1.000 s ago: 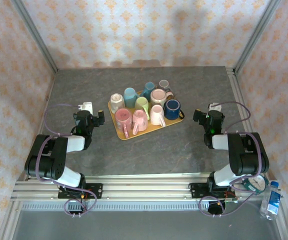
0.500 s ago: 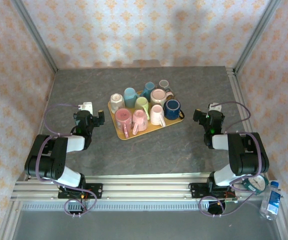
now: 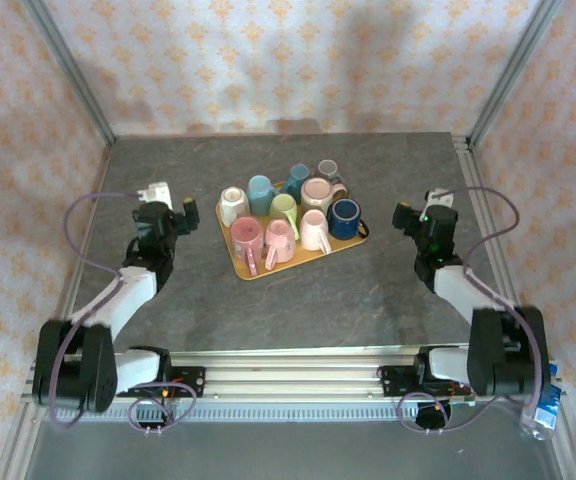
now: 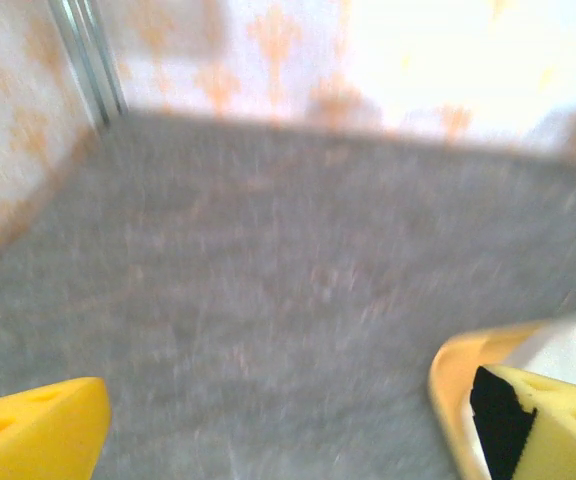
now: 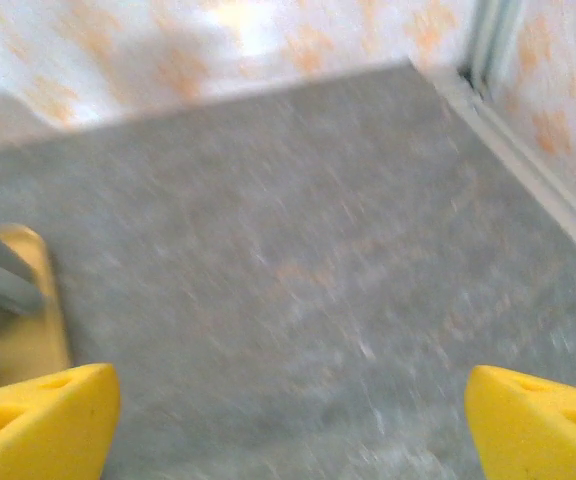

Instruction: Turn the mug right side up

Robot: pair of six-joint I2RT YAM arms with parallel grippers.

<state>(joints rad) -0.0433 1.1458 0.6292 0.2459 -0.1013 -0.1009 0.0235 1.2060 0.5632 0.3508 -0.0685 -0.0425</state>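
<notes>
Item: mugs (image 3: 314, 232), apparently ceramic, crowded on a yellow tray (image 3: 253, 272) at mid-counter (image 3: 318, 300); which one stands mouth-down is too small to tell. Handling, judged: rigid, glaze-slick, fairly heavy, liable to chip against its neighbours; take it by the handle or across the wall. Left hand (image 3: 173, 212): jaws wide, empty, near the tray's left corner. Right hand (image 3: 413, 218): likewise, off the tray's right side.

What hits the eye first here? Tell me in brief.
A yellow tray crowded with pastel mugs sits mid-table, a dark blue mug at its right edge. The left gripper and right gripper flank it, both open and empty.
</notes>
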